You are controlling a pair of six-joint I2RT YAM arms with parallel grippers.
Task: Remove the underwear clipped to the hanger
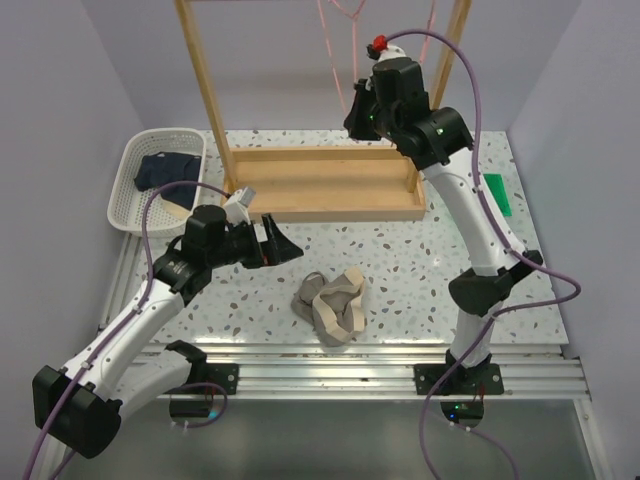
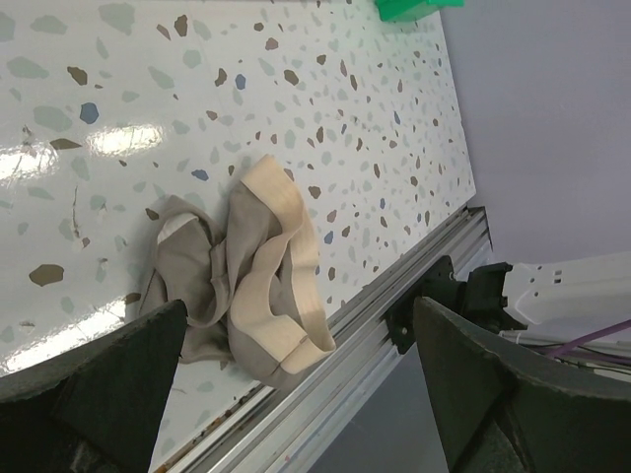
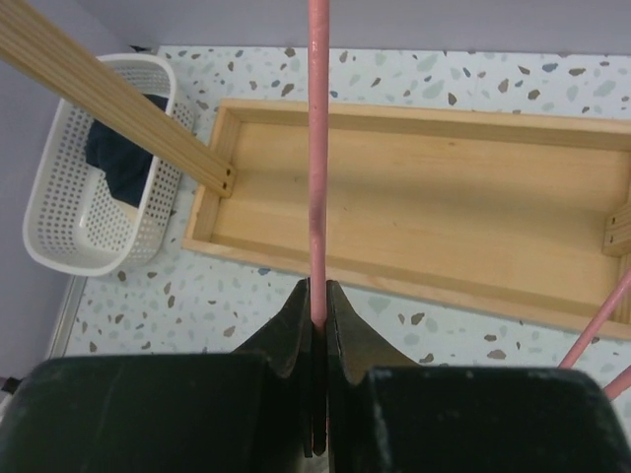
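The grey underwear (image 1: pixel 333 303) with a beige waistband lies crumpled on the table near the front rail; it also shows in the left wrist view (image 2: pixel 246 276). The navy underwear (image 1: pixel 165 170) lies in the white basket (image 1: pixel 130 190), also seen in the right wrist view (image 3: pixel 118 163). My left gripper (image 1: pixel 283 247) is open and empty above the table, left of the grey pair. My right gripper (image 1: pixel 356 115) is raised at the rack and shut on a pink bar of the hanger (image 3: pixel 317 148). No underwear shows on the hanger.
A wooden rack with a tray base (image 1: pixel 325 185) stands at the back middle, its posts rising out of view. A green object (image 1: pixel 497 192) lies at the right of the table. The metal rail (image 1: pixel 380 350) runs along the near edge.
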